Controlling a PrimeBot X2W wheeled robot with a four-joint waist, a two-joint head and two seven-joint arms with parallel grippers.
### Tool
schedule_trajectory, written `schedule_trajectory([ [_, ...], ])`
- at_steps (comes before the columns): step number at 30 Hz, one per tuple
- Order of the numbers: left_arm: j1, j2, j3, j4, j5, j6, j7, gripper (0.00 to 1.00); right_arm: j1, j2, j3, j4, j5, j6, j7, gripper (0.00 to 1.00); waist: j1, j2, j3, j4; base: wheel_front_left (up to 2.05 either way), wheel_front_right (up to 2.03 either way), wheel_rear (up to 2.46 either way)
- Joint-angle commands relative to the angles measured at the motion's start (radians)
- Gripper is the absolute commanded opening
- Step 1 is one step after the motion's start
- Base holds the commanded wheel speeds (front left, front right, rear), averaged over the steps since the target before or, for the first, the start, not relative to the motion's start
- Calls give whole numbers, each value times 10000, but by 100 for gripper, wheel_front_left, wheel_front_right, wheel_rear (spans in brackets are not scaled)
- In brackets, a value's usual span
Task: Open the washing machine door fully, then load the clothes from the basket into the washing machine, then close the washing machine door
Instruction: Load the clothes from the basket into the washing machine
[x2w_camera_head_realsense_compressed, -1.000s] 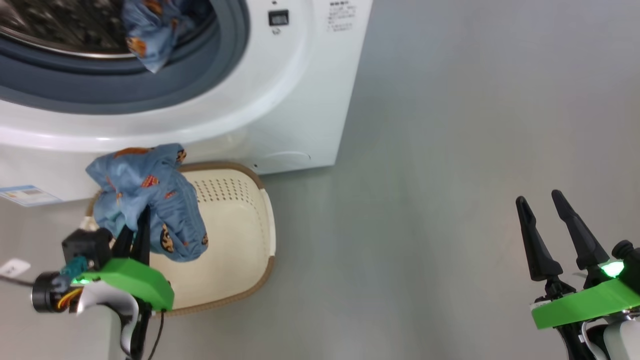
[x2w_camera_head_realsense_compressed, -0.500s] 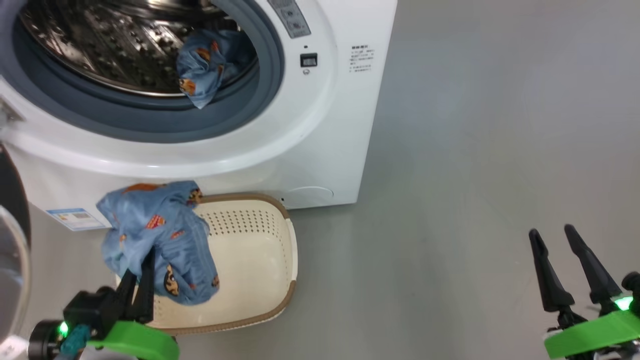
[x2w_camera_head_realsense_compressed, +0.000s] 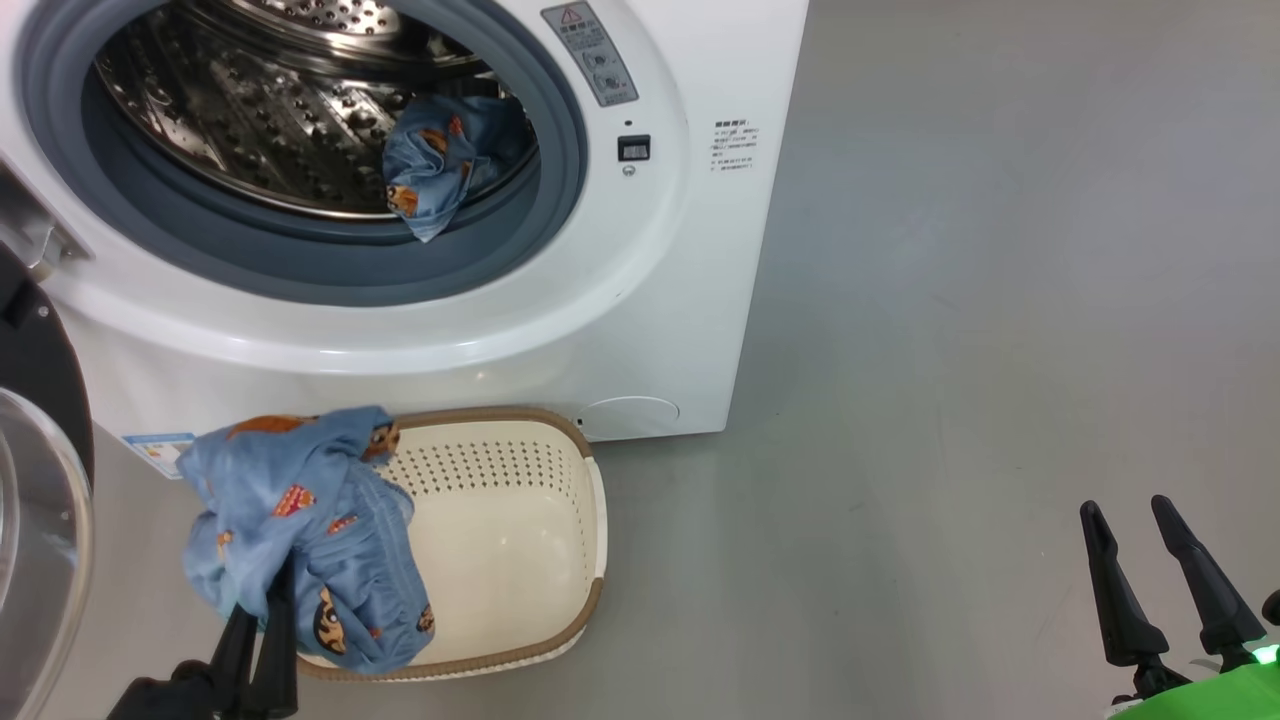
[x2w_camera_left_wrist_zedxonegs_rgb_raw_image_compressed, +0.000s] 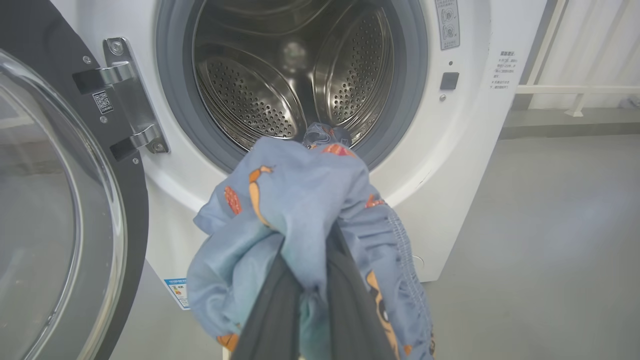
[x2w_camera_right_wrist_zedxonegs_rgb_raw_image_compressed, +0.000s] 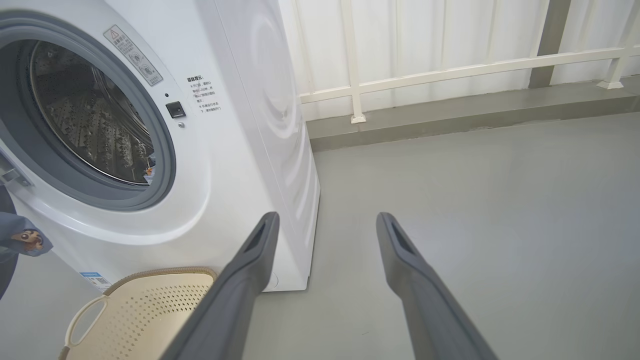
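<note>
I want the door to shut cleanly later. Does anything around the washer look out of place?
Yes: the light-blue cartoon-printed garment in the big white front-loading washing machine is not fully inside. Its corner hangs over the edge of the steel drum onto the grey rubber gasket, where the round black door might pinch it.

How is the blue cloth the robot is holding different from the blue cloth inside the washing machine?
The held cloth hangs pinched in the shut left gripper, above the basket; the loaded cloth lies loose in the washing machine drum. The held cloth bunches around the gripper; the loaded cloth droops one corner over the grey gasket. Both are light blue with orange-brown cartoon figures.
</note>
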Motion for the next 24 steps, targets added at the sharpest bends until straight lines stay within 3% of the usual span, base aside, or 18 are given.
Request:
schedule_trajectory([
  [1,-133,62,303,-323,-100,95,-66,0,-5,-174,171,-270,-105,16,-48,100,1,0,39,2,0,0,0],
  [13,-1730,60,58,98,-853,-160,-66,0,-382,-194,213,-437,41,16,-48,100,1,0,1088,-158,0,0,0],
  [24,-6765,355,416,2444,-236,-639,-66,0,-1877,-128,560,-700,362,16,-48,100,1,0,3399,-730,0,0,0],
])
